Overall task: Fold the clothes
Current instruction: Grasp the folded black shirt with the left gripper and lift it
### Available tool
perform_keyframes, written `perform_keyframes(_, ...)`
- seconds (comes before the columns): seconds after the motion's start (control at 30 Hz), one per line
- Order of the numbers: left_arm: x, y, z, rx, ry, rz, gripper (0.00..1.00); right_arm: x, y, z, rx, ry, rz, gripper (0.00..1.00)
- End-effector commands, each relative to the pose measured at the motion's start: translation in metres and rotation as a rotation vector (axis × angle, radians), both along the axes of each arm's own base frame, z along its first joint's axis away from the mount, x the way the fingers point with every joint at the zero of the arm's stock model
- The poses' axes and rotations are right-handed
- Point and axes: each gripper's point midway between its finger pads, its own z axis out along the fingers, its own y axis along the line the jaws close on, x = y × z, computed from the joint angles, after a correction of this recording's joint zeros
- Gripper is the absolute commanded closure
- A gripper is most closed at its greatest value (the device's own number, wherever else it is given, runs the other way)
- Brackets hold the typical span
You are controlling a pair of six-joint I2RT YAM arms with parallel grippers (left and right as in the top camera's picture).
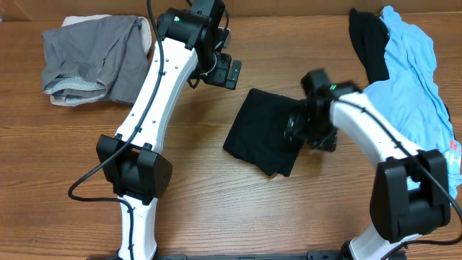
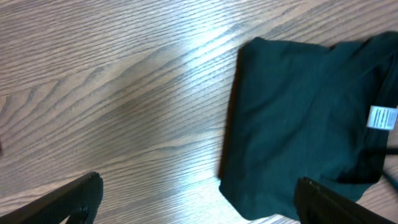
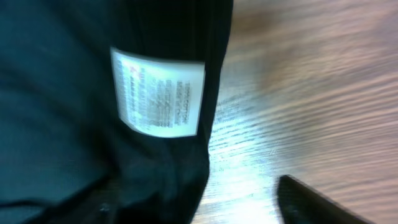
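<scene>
A black folded garment (image 1: 256, 130) lies in the middle of the wooden table. My left gripper (image 1: 228, 73) hovers above the table just beyond the garment's far left corner. In the left wrist view its jaws (image 2: 199, 202) are wide open and empty, with the garment (image 2: 298, 124) and its white label (image 2: 382, 118) to the right. My right gripper (image 1: 303, 130) is at the garment's right edge. In the right wrist view (image 3: 205, 202) both fingers show, the left one over the cloth, and the garment edge (image 3: 62, 124) with its label (image 3: 158, 99) covers the left side.
A grey garment (image 1: 94, 58) lies crumpled at the back left. A light blue garment (image 1: 415, 79) and another black one (image 1: 368, 43) are piled at the back right. Bare wood (image 1: 216, 209) lies in front of the folded garment.
</scene>
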Motion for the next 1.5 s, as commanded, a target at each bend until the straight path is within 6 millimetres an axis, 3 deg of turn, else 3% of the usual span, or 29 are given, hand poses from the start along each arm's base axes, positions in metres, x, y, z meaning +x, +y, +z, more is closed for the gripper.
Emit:
perform_keyframes(0.0, -0.003, -0.006, -0.005, 0.009, 0.004, -0.061, 0.00, 0.049, -0.012, 0.062, 0.050, -0.169, -0.044, 0.00)
perform_keyframes(0.03, -0.007, -0.011, -0.007, 0.011, 0.014, -0.074, 0.00, 0.062, -0.025, 0.089, 0.052, -0.221, -0.061, 0.00)
perform_keyframes(0.07, -0.011, -0.016, -0.008, 0.006, 0.024, -0.087, 0.00, 0.069, -0.034, 0.102, 0.051, -0.249, -0.073, 0.00)
perform_keyframes(0.17, -0.026, -0.037, -0.016, -0.032, 0.064, -0.156, 0.00, 0.080, -0.063, 0.127, 0.042, -0.303, -0.118, 0.00)
perform_keyframes(0.27, -0.046, -0.063, -0.033, -0.059, 0.108, -0.270, 0.00, 0.082, -0.090, 0.133, 0.044, -0.315, -0.172, 0.00)
perform_keyframes(0.43, -0.081, -0.094, -0.069, -0.019, 0.159, -0.430, 0.00, 0.078, -0.118, 0.132, 0.069, -0.307, -0.217, 0.00)
perform_keyframes(0.67, -0.113, -0.112, -0.112, 0.043, 0.194, -0.514, 0.00, 0.076, -0.127, 0.132, 0.061, -0.308, -0.215, 0.05)
perform_keyframes(0.83, -0.108, -0.089, -0.144, 0.182, 0.166, -0.502, 0.00, 0.076, -0.127, 0.132, 0.061, -0.308, -0.216, 0.05)
perform_keyframes(1.1, -0.082, -0.034, -0.195, 0.374, 0.066, -0.420, 0.00, 0.075, -0.127, 0.131, 0.062, -0.304, -0.216, 0.05)
perform_keyframes(1.33, -0.039, 0.025, -0.192, 0.543, -0.031, -0.282, 0.00, 0.075, -0.127, 0.131, 0.061, -0.304, -0.216, 0.05)
perform_keyframes(1.4, -0.019, 0.058, -0.185, 0.610, -0.066, -0.203, 0.00, 0.075, -0.127, 0.131, 0.061, -0.304, -0.216, 0.05)
perform_keyframes(1.47, -0.008, 0.078, -0.182, 0.636, -0.079, -0.158, 0.00, 0.075, -0.127, 0.130, 0.061, -0.301, -0.216, 0.05)
